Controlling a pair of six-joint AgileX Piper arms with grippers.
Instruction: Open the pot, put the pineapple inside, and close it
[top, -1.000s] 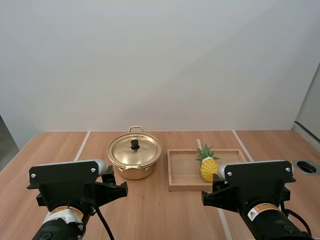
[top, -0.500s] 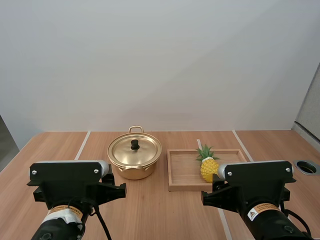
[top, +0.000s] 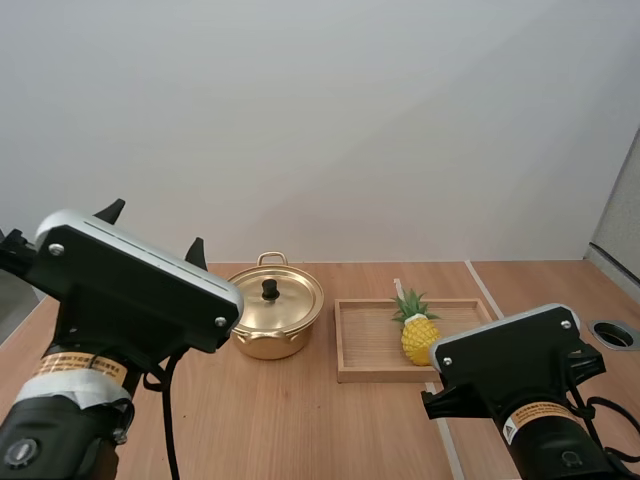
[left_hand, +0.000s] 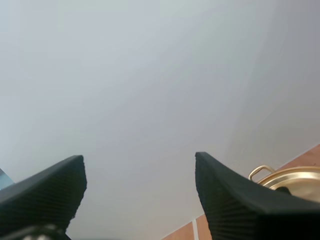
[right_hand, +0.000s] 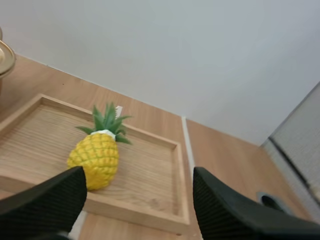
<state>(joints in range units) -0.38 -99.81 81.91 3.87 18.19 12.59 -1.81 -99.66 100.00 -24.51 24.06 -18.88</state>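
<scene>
Left tool (left_hand: 139, 158) — spread apart, pot (left_hand: 299, 176) beside

Past the left tool (left_hand: 139, 160), the pot (left_hand: 295, 176) is mostly hidden behind the right finger (left_hand: 235, 200) and cropped by the edge. From above, the left arm (top: 130, 285) covers its left flank. Ahead of the right tool (right_hand: 138, 172), the tray (right_hand: 140, 211)'s near rim runs behind the left finger; the pot there is a cropped sliver.
</scene>
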